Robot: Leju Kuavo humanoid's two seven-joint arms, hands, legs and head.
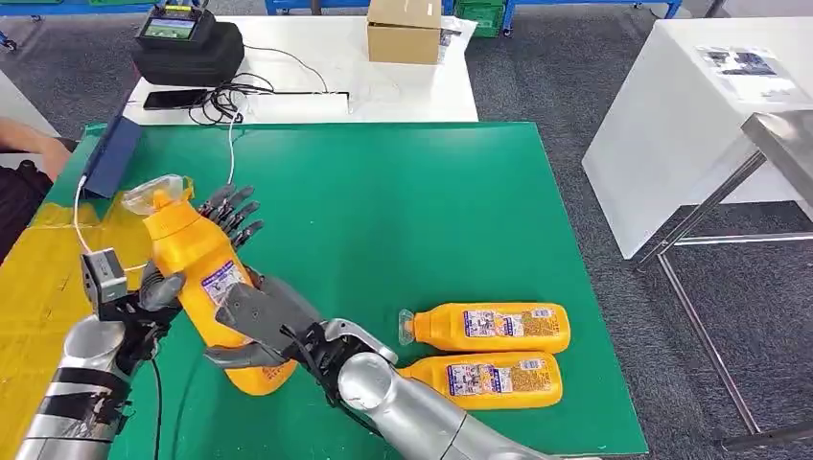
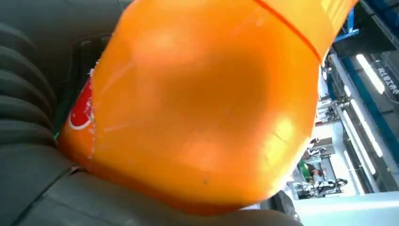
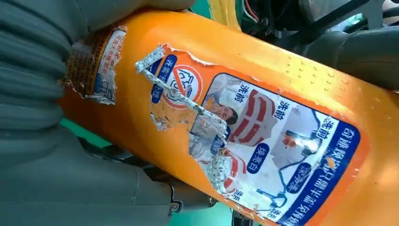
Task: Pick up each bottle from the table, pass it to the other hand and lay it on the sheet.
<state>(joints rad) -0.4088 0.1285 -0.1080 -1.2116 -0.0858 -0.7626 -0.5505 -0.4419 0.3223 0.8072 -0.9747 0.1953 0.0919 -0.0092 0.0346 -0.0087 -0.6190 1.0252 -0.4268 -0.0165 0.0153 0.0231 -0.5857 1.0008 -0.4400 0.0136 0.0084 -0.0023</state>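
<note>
**A:** Mid-handover here. The orange bottle [image 1: 204,278] is up off the green table [image 1: 412,220], tilted, cap away from the robot. The right hand [image 1: 259,321] is wrapped round its lower body, and the left hand [image 1: 158,287] has its thumb and fingers spread open at the upper part. So only the right is clamped on it.

**B:** I'd make sure the left grip is firm before the right lets go, then swing it over to the yellow sheet [image 1: 43,287]. Two more bottles [image 1: 489,353] are lying near the right arm.
</note>
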